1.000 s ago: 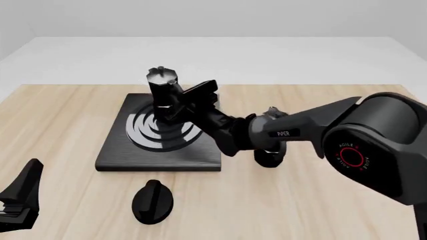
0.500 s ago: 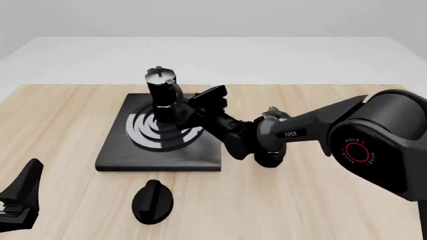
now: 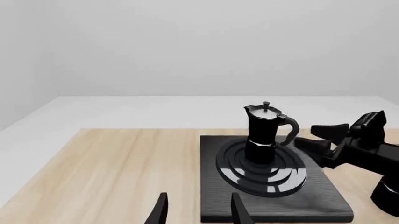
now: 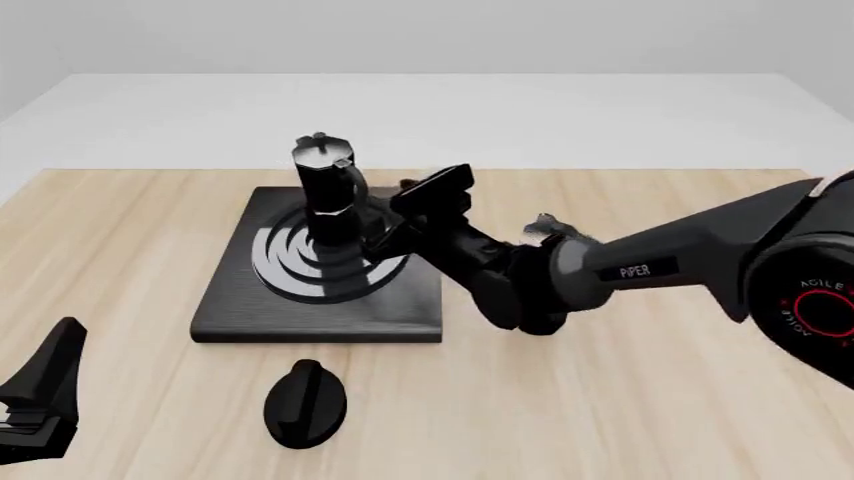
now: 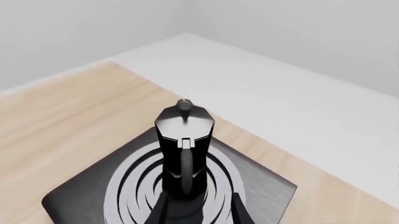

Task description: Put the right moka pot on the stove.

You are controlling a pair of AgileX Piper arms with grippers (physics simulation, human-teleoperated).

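Plainly, right arm (image 4: pixel 667 265) reads "PIPER" — red ring perhaps "AGILEX".

right moka pot (image 4: pixel 328 195) upright on stove (image 4: pixel 227 300)

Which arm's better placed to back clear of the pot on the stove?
Right. The right gripper is open beside the moka pot's handle over the stove; the left gripper sits idle at the near edge.

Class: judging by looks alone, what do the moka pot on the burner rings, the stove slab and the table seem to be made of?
Moka pot: probably black-coated metal, with a shiny black lid.
Stove: dark glassy or matte slab, possibly ceramic, with printed silver-grey rings.
Table: light wood, going by its visible grain. All are simulator renders.
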